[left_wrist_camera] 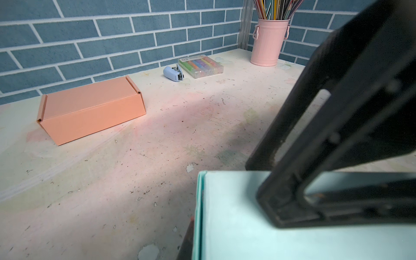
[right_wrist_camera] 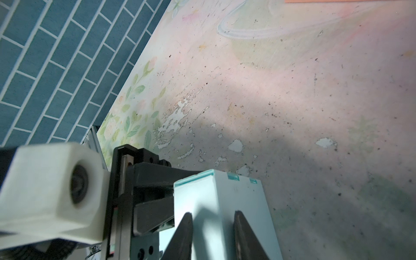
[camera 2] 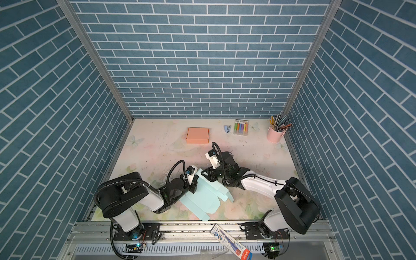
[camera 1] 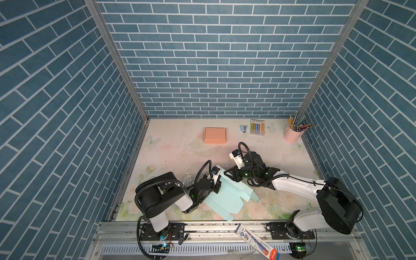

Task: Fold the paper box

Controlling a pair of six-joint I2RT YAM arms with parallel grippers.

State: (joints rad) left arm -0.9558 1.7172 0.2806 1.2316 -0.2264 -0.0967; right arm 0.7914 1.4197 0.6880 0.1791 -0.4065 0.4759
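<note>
Fingers (right_wrist_camera: 184,234) of right gripper (right_wrist_camera: 213,212) perhaps touch paper box (camera 1: 225,198); orange box (camera 1: 215,135) apart.

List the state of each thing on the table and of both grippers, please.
paper box: partly folded, not closed.
orange box: fully folded, closed.
stapler: closed, lying down.
marker pack: closed, flat.
pink cup: upright, holding pencils.
left gripper: shut on paper box.
right gripper: partly shut at paper box.
</note>
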